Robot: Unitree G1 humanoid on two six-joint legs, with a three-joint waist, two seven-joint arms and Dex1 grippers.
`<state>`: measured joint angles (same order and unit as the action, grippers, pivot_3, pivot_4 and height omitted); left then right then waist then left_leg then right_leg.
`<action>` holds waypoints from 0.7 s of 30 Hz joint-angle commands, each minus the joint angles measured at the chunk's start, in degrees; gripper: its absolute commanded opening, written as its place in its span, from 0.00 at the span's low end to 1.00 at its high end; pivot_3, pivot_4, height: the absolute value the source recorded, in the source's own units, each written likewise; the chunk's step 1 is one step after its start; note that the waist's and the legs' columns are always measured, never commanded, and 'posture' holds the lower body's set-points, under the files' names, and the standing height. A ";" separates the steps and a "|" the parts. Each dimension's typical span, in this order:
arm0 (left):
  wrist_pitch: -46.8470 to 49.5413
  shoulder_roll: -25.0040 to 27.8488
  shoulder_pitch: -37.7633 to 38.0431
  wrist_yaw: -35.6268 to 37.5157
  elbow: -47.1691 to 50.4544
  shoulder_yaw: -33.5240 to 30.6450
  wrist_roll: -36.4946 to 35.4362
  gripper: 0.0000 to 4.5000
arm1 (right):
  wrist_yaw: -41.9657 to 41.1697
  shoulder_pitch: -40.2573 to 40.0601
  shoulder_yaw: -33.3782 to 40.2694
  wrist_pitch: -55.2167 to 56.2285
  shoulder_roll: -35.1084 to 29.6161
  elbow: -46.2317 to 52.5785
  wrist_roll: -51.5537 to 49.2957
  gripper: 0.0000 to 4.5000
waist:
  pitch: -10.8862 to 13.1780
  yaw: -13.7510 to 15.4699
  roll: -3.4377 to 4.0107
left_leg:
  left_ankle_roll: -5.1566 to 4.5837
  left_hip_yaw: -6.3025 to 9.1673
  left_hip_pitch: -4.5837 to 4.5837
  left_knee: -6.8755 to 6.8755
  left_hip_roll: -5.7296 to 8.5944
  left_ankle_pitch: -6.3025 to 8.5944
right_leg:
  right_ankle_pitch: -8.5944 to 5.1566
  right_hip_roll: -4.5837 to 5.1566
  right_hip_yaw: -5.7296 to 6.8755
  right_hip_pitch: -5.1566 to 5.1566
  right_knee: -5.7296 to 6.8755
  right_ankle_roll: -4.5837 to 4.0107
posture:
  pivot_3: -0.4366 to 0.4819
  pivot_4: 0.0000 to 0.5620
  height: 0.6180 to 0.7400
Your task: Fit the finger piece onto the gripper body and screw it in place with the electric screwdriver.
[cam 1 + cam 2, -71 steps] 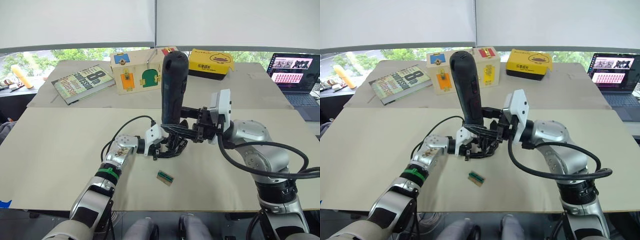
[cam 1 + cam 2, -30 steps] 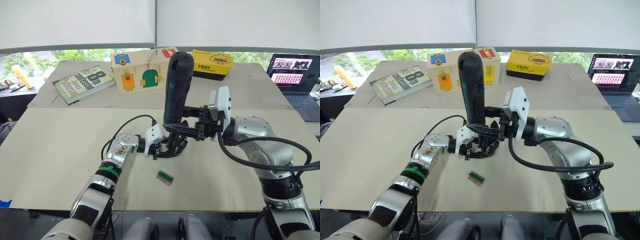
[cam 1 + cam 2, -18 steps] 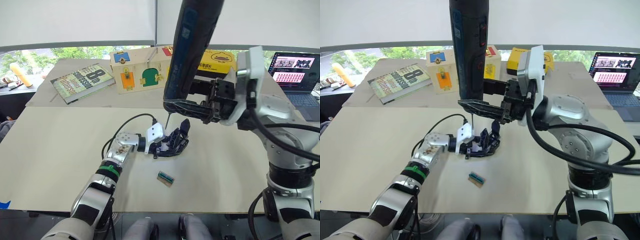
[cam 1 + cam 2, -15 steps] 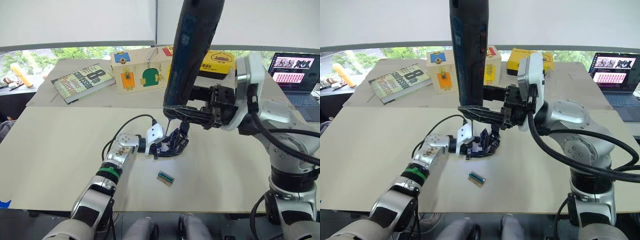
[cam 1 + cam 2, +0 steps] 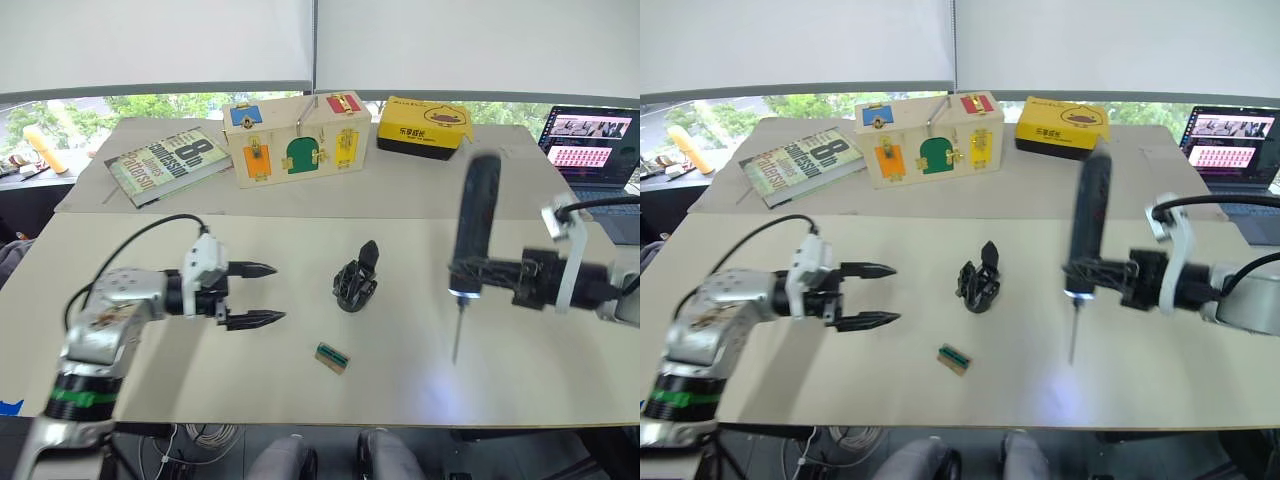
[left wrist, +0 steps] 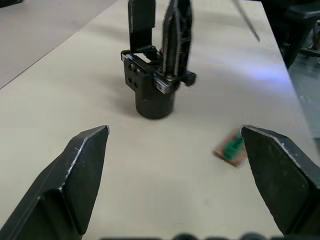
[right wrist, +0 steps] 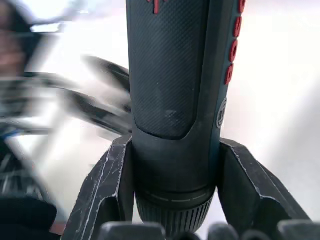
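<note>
Chunky black gripper body (image 5: 355,283) stands alone mid-table, its pointed finger piece (image 5: 368,254) upright. Left gripper (image 5: 252,294) – spread wide, empty – hovers well to its left. Right gripper (image 5: 470,269) clamps the dark pen-style electric screwdriver (image 5: 473,233), bit down, off right. Risk: unbraced body tips if the driver presses down.

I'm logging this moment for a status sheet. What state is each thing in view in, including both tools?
left tool: open, empty, apart from the gripper body
right tool: shut on the electric screwdriver
electric screwdriver: upright, bit down, light on
gripper body: standing free on the table
green block: lying loose
laptop: open, screen lit
</note>
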<state>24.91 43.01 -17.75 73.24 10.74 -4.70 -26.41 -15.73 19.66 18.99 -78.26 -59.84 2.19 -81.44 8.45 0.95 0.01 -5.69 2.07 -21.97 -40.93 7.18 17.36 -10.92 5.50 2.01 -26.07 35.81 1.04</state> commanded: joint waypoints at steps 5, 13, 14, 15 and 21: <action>1.13 0.83 1.81 -3.85 5.76 -1.31 -2.09 0.99 | -3.57 3.42 -10.33 2.74 2.02 -9.62 17.89 0.42 | 0.04 -0.25 0.11 | 0.19 -0.13 0.03 0.09 -0.13 -0.13 | -0.03 -0.08 -0.13 -0.05 0.10 -0.05 | 0.48 0.27 1.00; 4.01 3.73 4.09 -4.25 5.70 -2.31 -4.09 1.00 | -20.69 -2.54 -10.83 14.96 -4.08 -4.63 30.49 1.00 | 0.02 0.53 0.10 | -0.05 -0.12 0.04 0.01 -0.03 0.01 | 0.06 -0.06 -0.24 0.04 0.01 0.10 | 0.48 0.27 1.00; 4.98 4.80 4.78 -3.75 5.46 -2.53 -4.56 1.00 | -23.37 -4.67 -8.75 17.51 -5.35 -2.22 31.22 1.00 | 0.02 0.54 0.10 | -0.06 -0.10 -0.02 0.03 -0.01 0.01 | 0.06 -0.07 -0.25 -0.03 0.00 0.11 | 0.48 0.27 1.00; 6.15 6.02 5.50 -3.10 5.20 -2.83 -5.15 1.00 | -26.28 -6.85 -6.44 20.05 -6.57 -0.05 31.82 1.00 | 0.03 0.59 0.10 | -0.06 -0.10 0.01 0.04 -0.02 0.01 | 0.06 -0.10 -0.26 -0.05 0.01 0.11 | 0.48 0.27 1.00; 5.96 15.98 10.70 5.59 -1.25 -6.78 -5.64 1.00 | -52.43 -24.02 15.78 38.50 -12.22 1.65 40.77 1.00 | 0.07 0.24 0.18 | -0.01 -0.10 0.05 0.16 -0.10 0.00 | -0.01 -0.22 -0.26 -0.08 -0.01 0.06 | 0.48 0.27 1.00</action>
<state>32.73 57.41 -7.44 76.21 10.41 -8.79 -31.66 -60.93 -1.99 29.11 -47.63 -70.59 4.18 -45.36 8.52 1.20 0.19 -5.64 1.96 -21.83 -40.76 7.06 17.38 -10.95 5.26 1.75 -26.05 35.74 1.09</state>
